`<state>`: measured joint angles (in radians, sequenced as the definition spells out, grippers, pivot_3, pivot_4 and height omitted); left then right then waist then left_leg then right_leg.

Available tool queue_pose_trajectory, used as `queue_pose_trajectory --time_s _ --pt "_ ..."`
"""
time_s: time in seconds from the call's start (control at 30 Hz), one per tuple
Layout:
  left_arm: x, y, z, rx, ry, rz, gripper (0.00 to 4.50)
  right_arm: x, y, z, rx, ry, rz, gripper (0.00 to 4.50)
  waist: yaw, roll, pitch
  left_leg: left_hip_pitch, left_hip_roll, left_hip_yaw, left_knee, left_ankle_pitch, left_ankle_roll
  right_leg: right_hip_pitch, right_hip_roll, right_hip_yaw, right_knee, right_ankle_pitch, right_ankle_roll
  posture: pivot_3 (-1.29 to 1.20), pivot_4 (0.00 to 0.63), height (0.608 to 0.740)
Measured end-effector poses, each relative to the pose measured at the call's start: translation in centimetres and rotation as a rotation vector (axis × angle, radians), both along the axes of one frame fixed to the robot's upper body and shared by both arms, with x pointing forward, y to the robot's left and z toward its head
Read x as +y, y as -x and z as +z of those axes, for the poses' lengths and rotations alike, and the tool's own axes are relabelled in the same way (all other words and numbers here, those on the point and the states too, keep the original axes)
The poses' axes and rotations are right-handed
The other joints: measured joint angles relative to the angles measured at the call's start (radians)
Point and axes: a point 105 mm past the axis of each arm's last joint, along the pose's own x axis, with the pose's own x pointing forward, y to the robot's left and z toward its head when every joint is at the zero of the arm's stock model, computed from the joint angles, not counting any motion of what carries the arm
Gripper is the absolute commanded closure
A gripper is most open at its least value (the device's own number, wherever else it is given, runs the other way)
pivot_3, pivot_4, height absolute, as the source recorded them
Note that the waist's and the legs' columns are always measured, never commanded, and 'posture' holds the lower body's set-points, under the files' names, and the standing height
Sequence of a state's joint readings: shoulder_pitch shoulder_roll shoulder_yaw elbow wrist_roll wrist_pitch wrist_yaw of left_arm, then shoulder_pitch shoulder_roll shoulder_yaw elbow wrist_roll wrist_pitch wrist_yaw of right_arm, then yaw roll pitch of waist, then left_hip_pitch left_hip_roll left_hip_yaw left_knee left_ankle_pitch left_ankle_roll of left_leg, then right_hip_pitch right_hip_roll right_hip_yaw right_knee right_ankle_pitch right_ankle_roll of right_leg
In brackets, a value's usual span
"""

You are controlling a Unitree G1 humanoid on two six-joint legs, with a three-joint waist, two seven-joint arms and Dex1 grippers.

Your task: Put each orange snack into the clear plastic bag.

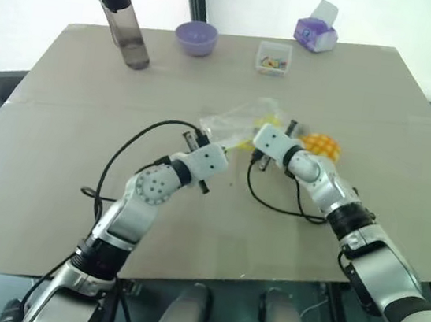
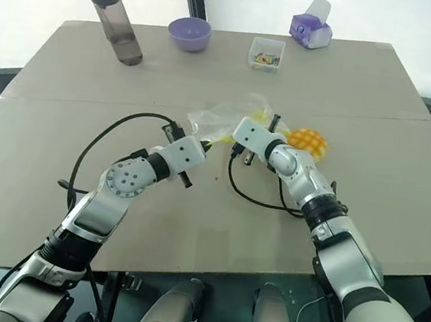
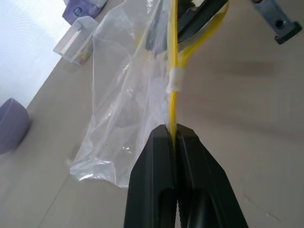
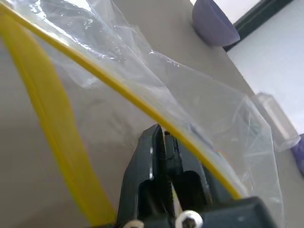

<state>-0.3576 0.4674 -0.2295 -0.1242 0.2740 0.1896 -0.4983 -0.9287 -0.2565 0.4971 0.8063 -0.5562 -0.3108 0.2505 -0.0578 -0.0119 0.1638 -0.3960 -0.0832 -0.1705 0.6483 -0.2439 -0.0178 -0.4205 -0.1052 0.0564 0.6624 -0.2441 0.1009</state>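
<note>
Brown table point(image 1: 76, 190), bottle point(image 1: 126, 26), bowl point(image 1: 196, 38), orange snack point(image 1: 321, 145)

Both arms wear silver-grey shells with black bands at the joints. The left arm point(image 1: 148, 192) has a round elbow disc ringed with small screws — a black cable loops out beside it. The right arm point(image 1: 330, 194) trails its own black cable. Each white wrist block ends in 2 black fingers point(image 3: 164, 185).

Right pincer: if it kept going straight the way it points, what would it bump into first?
Probably the clear plastic bag: the right pincer has its tips right at the bag's yellow seal strip, already inside the mouth.
</note>
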Motion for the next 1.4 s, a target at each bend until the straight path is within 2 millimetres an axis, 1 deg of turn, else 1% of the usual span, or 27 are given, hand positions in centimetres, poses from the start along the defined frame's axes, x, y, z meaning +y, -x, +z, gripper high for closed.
queue_pose_trajectory --time_s 0.03,0.07,0.1,0.17,0.2,0.23,0.33,0.43,0.5,0.67,0.77,0.8,0.93,0.97,1.03,1.07,1.1,1.13,1.23,1.27,1.33,1.4 --pt "0.0 0.0 0.0 0.001 0.002 0.001 4.50 0.0 0.1 -0.6 0.004 0.017 0.004 2.40 -0.001 0.000 0.000 0.000 0.000 0.000 0.000 0.000 0.000 0.000 0.000 0.000 0.000 0.000 0.000 0.00 0.150 0.740" --pt "-0.1 0.0 0.0 0.001 0.003 0.002 4.50 0.0 0.1 -1.0 0.003 0.026 0.006 1.88 -0.002 0.000 0.000 0.000 0.000 0.000 0.000 0.000 0.000 0.000 0.000 0.000 0.000 0.000 0.000 0.00 0.150 0.740" --pt "0.0 0.0 0.0 0.002 0.001 0.004 4.50 0.0 0.1 -0.8 -0.008 0.021 0.008 1.43 -0.003 0.000 0.000 0.000 0.000 0.000 0.000 0.000 0.000 0.000 0.000 0.000 0.000 0.000 0.000 0.00 0.150 0.740" --pt "0.0 -0.1 0.0 0.000 0.001 0.013 4.50 0.1 0.0 -0.2 -0.033 0.022 0.020 0.76 -0.009 0.000 0.000 0.000 0.000 0.000 0.000 0.000 0.000 0.000 0.000 0.000 0.000 0.000 0.000 0.00 0.150 0.740" --pt "-0.1 -0.1 0.0 -0.001 0.003 0.017 4.50 0.1 0.0 -0.1 -0.043 0.020 0.025 0.20 -0.010 0.000 0.000 0.000 0.000 0.000 0.000 0.000 0.000 0.000 0.000 0.000 0.000 0.000 0.000 0.00 0.150 0.740" --pt "-0.1 -0.1 0.1 -0.006 0.004 0.021 4.50 0.0 0.0 0.1 -0.055 0.016 0.029 0.06 -0.011 0.000 0.000 0.000 0.000 0.000 0.000 0.000 0.000 0.000 0.000 0.000 0.000 0.000 0.000 0.00 0.150 0.740" --pt "-0.1 -0.1 0.1 -0.007 0.010 0.027 4.50 -0.2 0.1 0.3 -0.066 0.021 0.039 0.06 -0.011 0.000 -0.001 0.000 0.000 0.000 0.000 0.000 0.000 0.000 0.000 0.000 0.000 0.000 0.000 0.00 0.150 0.740" --pt "-0.1 -0.1 0.0 -0.002 0.013 0.036 4.50 -1.1 0.6 0.1 -0.051 0.008 0.045 0.06 -0.009 0.000 -0.001 0.000 0.000 -0.001 0.000 0.000 0.000 0.000 0.000 0.000 0.000 0.000 0.000 0.00 0.150 0.740" --pt "0.0 -0.2 0.0 0.000 0.014 0.042 4.50 -1.8 1.3 -0.1 -0.025 -0.021 0.052 0.06 -0.008 0.000 -0.001 0.000 0.000 0.000 0.000 0.000 0.000 0.001 0.000 0.000 0.000 0.000 0.000 0.00 0.150 0.740" --pt "-0.1 -0.2 0.0 -0.005 0.024 0.053 4.50 -3.4 4.1 -0.4 0.051 -0.076 0.099 0.06 -0.008 0.000 -0.001 0.000 0.000 0.000 0.000 0.000 0.000 0.001 0.000 0.000 0.000 0.000 0.000 0.00 0.150 0.740" --pt "-0.1 -0.3 0.0 -0.006 0.029 0.055 4.50 -4.2 5.9 0.3 0.114 -0.165 0.121 0.06 -0.009 0.000 -0.001 0.000 0.000 0.000 0.000 0.000 0.000 0.001 0.000 0.000 0.000 0.000 0.000 0.00 0.150 0.740" --pt "-0.1 -0.3 0.0 -0.006 0.030 0.056 4.50 -4.5 6.1 0.5 0.127 -0.193 0.112 0.06 -0.008 0.000 -0.001 0.000 0.000 0.000 0.000 0.000 0.000 0.001 0.000 0.000 0.000 0.000 0.000 0.00 0.150 0.740" --pt "-0.2 -0.3 0.0 -0.007 0.035 0.057 4.50 -7.6 5.3 1.8 0.196 -0.368 -0.041 0.06 0.000 0.000 -0.001 0.000 0.000 0.000 0.001 0.000 0.000 0.001 0.000 0.000 0.000 0.000 0.000 0.00 0.150 0.740" --pt "-0.2 -0.3 0.1 -0.008 0.035 0.057 4.50 -8.9 5.0 2.1 0.224 -0.426 -0.097 0.06 0.004 0.000 -0.001 0.000 0.000 0.000 0.001 0.000 0.000 0.001 0.000 0.000 0.000 0.000 0.000 0.00 0.150 0.740" --pt "-0.2 -0.3 0.0 -0.008 0.037 0.058 4.50 -10.7 4.4 2.2 0.273 -0.516 -0.184 0.06 0.007 0.000 -0.001 0.000 0.000 0.000 0.001 0.000 0.000 0.001 0.000 0.000 0.000 0.000 0.000 0.00 0.150 0.740" --pt "-0.2 -0.3 0.1 -0.008 0.037 0.058 4.50 -11.2 4.2 2.2 0.292 -0.551 -0.212 0.06 0.009 0.000 -0.001 0.000 0.000 0.000 0.001 0.000 0.000 0.001 0.000 0.000 0.000 0.000 0.000 0.00 0.150 0.740" --pt "-0.3 -0.3 0.1 -0.010 0.040 0.060 4.50 -12.3 3.8 1.9 0.355 -0.643 -0.279 0.06 0.010 0.000 -0.001 0.000 0.000 0.000 0.001 0.000 0.000 0.001 0.000 0.000 0.000 0.000 0.000 0.00 0.150 0.740" --pt "-0.3 -0.3 0.1 -0.011 0.041 0.061 4.50 -12.7 3.6 1.5 0.395 -0.687 -0.314 0.06 0.013 0.000 -0.001 0.000 0.000 0.000 0.001 0.000 0.000 0.001 0.000 0.000 0.000 0.000 0.000 0.00 0.150 0.740" --pt "-0.2 -0.3 0.1 -0.012 0.042 0.063 4.50 -13.3 3.4 0.7 0.472 -0.761 -0.380 0.06 0.016 0.000 -0.001 0.000 0.000 0.000 0.001 0.000 0.000 0.001 0.000 0.000 0.000 0.000 0.000 0.00 0.150 0.740" --pt "-0.2 -0.3 0.1 -0.012 0.042 0.063 4.50 -13.6 3.3 0.1 0.507 -0.805 -0.426 0.06 0.016 0.000 -0.001 0.000 0.000 0.000 0.001 0.000 0.000 0.001 0.000 0.000 0.000 0.000 0.000 0.00 0.150 0.740" --pt "-0.2 -0.3 0.1 -0.012 0.042 0.063 4.50 -14.0 3.1 -0.2 0.545 -0.863 -0.475 0.06 0.017 0.000 -0.001 0.000 0.000 0.000 0.001 0.000 0.000 0.001 0.000 0.000 0.000 0.000 0.000 0.00 0.150 0.740" --pt "-0.2 -0.3 0.1 -0.012 0.042 0.063 4.50 -14.3 2.7 0.0 0.577 -0.912 -0.515 0.06 0.017 0.000 -0.001 0.000 0.000 0.000 0.001 0.000 0.000 0.001 0.000 0.000 0.000 0.000 0.000 0.00 0.150 0.740"
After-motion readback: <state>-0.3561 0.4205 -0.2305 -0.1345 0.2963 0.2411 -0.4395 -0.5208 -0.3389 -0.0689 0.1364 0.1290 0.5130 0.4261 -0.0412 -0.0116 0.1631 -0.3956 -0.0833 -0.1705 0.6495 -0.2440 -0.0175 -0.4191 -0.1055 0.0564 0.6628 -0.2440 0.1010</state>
